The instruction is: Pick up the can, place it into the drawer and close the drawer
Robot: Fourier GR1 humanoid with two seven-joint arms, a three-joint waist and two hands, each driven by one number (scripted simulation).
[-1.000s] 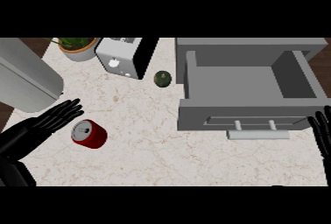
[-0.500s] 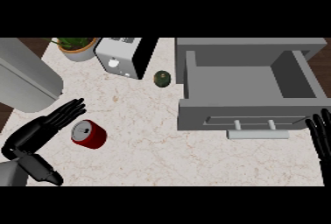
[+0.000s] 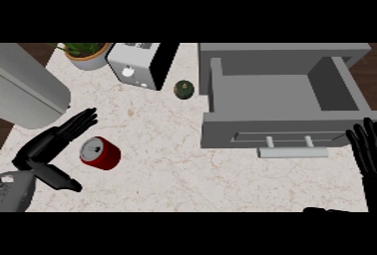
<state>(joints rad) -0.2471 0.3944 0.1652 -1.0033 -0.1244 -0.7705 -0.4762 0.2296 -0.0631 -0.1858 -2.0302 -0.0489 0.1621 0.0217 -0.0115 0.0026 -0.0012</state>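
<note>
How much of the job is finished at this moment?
Nothing is finished. The drawer stands open with no can inside. The red can stands on the counter; the open left hand is beside it, not holding it. Grasping, placing and closing are left.

Pale marble-look table (image 3: 169,169) with a handful of stuff sitting on it.

A red can (image 3: 100,153) stood upright toward the left, silver end facing up. A white toaster (image 3: 134,71) stood at the back, with a potted plant (image 3: 87,53) just beside it on the left and a small dark green avocado (image 3: 184,89) a bit to its right. A grey drawer (image 3: 283,107) stood pulled open over the right side, its handle (image 3: 292,151) toward the front.
</note>
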